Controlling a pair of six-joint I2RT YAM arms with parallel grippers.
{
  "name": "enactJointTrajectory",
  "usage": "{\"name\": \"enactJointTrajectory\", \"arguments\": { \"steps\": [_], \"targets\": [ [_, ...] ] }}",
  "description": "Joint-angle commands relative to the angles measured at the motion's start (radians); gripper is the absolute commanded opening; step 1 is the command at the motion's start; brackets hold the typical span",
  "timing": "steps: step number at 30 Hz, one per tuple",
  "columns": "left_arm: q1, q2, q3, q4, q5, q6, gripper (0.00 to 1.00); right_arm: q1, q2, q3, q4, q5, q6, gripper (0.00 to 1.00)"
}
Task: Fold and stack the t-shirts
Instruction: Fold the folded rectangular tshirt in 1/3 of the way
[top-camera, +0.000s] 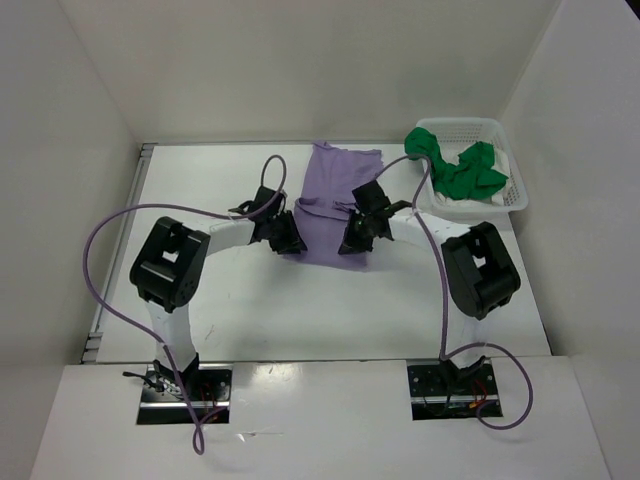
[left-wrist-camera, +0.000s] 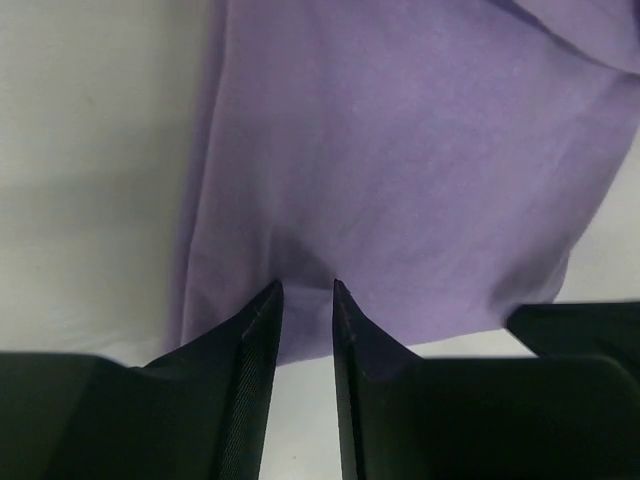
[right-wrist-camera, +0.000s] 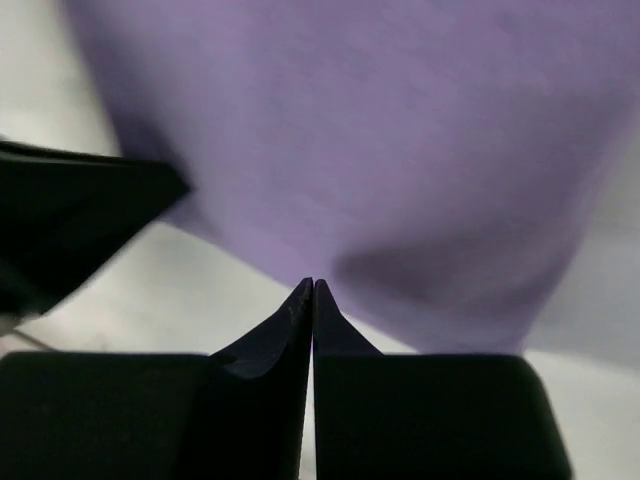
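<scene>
The lavender t-shirt (top-camera: 335, 190) lies rumpled on the table's middle; it fills the left wrist view (left-wrist-camera: 400, 160) and the right wrist view (right-wrist-camera: 380, 140). My left gripper (top-camera: 285, 240) is at its near left corner, jaws a narrow gap apart over the hem (left-wrist-camera: 305, 285). My right gripper (top-camera: 356, 238) is at the near right corner, tips pressed together just above the hem (right-wrist-camera: 313, 284), with the cloth beneath them. The green t-shirt (top-camera: 465, 170) lies crumpled in the basket over the cream-white t-shirt (top-camera: 506, 160), which is mostly hidden.
The white mesh basket (top-camera: 470, 125) stands at the back right by the wall. White walls close in the table on the left, back and right. Purple cables loop from both arms. Bare table lies left of and nearer than the shirt.
</scene>
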Motion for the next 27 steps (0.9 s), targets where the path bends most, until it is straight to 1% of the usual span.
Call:
{"name": "enactJointTrajectory", "arguments": {
  "steps": [1,5,8,9,10,11,13,14,16,17,18,19,21,22,24,25,27],
  "targets": [
    [0.004,0.000,-0.141,0.040,-0.037,-0.009,0.35,-0.018,0.031,-0.057,0.047,0.068,0.015,0.04],
    [0.004,-0.022,-0.275,0.065,-0.003,-0.052,0.34,-0.009,0.052,-0.143,0.056,0.090,0.015,0.03],
    [0.004,-0.093,-0.355,0.075,0.026,-0.078,0.33,0.016,0.023,-0.209,0.066,0.099,0.039,0.03],
    [0.004,-0.149,-0.411,0.075,0.026,-0.078,0.33,0.040,0.012,-0.227,0.066,0.099,0.040,0.03],
    [0.004,-0.182,-0.437,0.056,0.037,-0.078,0.33,0.056,0.000,-0.246,0.066,0.090,0.062,0.03],
    [0.004,-0.258,-0.462,0.042,0.037,-0.078,0.33,0.074,-0.035,-0.285,0.066,0.079,0.073,0.03],
    [0.004,-0.344,-0.544,-0.004,0.037,-0.087,0.34,0.140,-0.078,-0.344,0.056,0.061,0.114,0.03],
    [0.004,-0.436,-0.565,-0.024,0.037,-0.087,0.34,0.159,-0.127,-0.359,0.046,0.050,0.127,0.03],
    [0.004,-0.527,-0.591,-0.083,0.037,-0.096,0.37,0.183,-0.181,-0.372,0.035,0.038,0.151,0.05],
    [0.004,-0.603,-0.591,-0.102,0.002,-0.096,0.40,0.183,-0.207,-0.382,0.017,0.038,0.152,0.06],
    [0.004,-0.637,-0.591,-0.139,-0.012,-0.096,0.45,0.183,-0.250,-0.361,-0.015,0.055,0.152,0.07],
    [0.004,-0.664,-0.577,-0.153,-0.024,-0.087,0.45,0.183,-0.261,-0.305,-0.034,0.064,0.142,0.13],
    [0.013,-0.708,-0.533,-0.193,-0.043,-0.075,0.45,0.183,-0.252,-0.229,-0.071,0.073,0.119,0.18],
    [0.013,-0.722,-0.519,-0.193,-0.053,-0.075,0.46,0.183,-0.239,-0.161,-0.082,0.061,0.109,0.20],
    [0.013,-0.722,-0.519,-0.205,-0.053,-0.075,0.47,0.183,-0.180,-0.087,-0.065,0.041,0.095,0.20],
    [0.022,-0.722,-0.530,-0.192,-0.043,-0.075,0.48,0.183,-0.149,-0.061,-0.054,0.032,0.070,0.14],
    [0.034,-0.722,-0.565,-0.170,-0.006,-0.084,0.49,0.183,-0.054,0.010,-0.054,0.023,0.050,0.12]
  ]
}}
